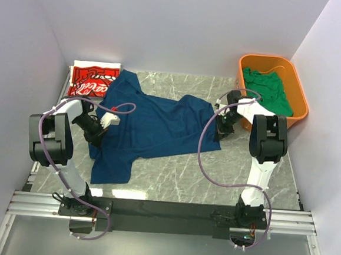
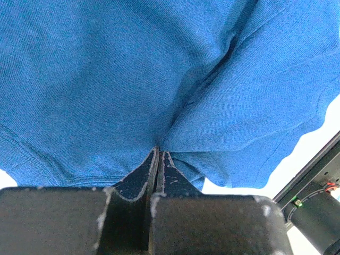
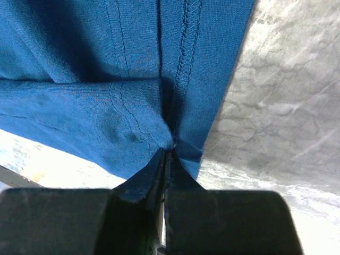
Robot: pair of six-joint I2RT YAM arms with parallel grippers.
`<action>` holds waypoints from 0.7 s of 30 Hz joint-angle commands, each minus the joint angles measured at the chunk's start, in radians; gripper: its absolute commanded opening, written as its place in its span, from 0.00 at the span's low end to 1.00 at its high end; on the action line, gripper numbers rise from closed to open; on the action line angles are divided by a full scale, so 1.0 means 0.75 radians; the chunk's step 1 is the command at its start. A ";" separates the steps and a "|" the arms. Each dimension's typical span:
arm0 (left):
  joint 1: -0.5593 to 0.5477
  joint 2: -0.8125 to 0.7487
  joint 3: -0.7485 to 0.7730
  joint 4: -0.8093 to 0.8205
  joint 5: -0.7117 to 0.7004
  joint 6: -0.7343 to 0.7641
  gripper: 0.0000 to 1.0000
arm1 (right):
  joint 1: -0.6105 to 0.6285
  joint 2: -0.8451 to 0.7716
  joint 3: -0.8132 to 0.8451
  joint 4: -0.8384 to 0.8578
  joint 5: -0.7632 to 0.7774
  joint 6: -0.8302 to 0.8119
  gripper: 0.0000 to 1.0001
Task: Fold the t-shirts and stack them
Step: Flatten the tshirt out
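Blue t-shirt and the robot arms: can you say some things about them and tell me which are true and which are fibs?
1. The left gripper and the right gripper are both shut on the blue t-shirt. True.
2. The blue t-shirt is neatly folded. False: it lies spread out and rumpled on the table.
3. The green t-shirt lies flat on the table. False: it is bunched up in the orange tub.
4. The red t-shirt sits folded at the far left of the table. True.
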 commanded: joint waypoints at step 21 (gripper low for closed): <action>0.297 -0.091 0.435 -0.398 0.385 0.020 0.01 | -0.169 -0.700 -0.058 0.039 -0.198 -0.267 0.00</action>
